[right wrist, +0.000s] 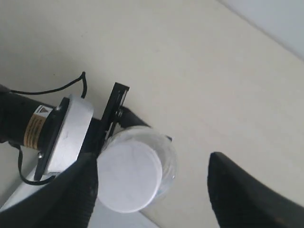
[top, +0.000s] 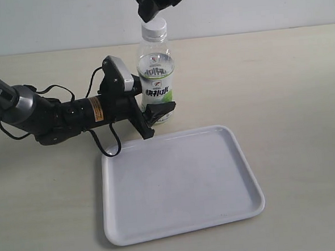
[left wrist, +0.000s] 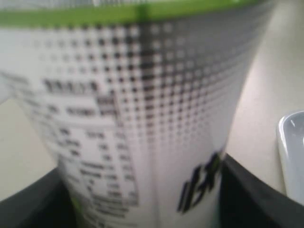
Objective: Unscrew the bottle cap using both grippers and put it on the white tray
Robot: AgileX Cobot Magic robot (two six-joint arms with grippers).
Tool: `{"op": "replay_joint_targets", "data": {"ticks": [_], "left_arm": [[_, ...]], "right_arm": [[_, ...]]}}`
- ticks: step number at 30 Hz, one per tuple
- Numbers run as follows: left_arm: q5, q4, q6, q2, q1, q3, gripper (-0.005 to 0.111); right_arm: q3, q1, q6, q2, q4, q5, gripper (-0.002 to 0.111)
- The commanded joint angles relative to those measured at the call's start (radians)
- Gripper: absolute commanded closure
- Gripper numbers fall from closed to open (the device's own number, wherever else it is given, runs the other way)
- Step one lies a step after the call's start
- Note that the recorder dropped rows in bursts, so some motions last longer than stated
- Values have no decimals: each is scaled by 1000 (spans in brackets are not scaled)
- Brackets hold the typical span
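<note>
The clear bottle (top: pixel 156 80) stands upright on the table just behind the white tray (top: pixel 179 184), its white cap (top: pixel 153 27) on the neck. My left gripper (top: pixel 155 116) is shut on the bottle's lower body; in the left wrist view the blurred label (left wrist: pixel 142 118) fills the frame between the two black fingers (left wrist: pixel 247 194). My right gripper (top: pixel 159 3) hangs open just above the cap. From the right wrist view the cap (right wrist: pixel 129 175) lies between the spread fingers (right wrist: pixel 237 190), close to one of them, with the right gripper (right wrist: pixel 153 190) above it.
The tan table (top: pixel 279 84) runs all around. The left arm (top: pixel 36 113) and its cables lie across the table at the left. A tray corner (left wrist: pixel 292 152) shows beside the bottle in the left wrist view.
</note>
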Motion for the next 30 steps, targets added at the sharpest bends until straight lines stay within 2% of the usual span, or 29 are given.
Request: {"op": "replay_joint_targets", "data": {"ticks": [1,7,11,30], "left_arm": [[28,6,0,-4,-2,-2,107],[28,6,0,-4,-2,-2,107],[28,6,0,-4,-2,-2,107],[28,6,0,-4,-2,-2,107]], "right_arm": [[-6,-1,50,5,29,42,45],[-6,-1,50,6,70,17,44],[-6,-1,44,6,77,19,36],[-6,-1,47,44,44,21,41]]}}
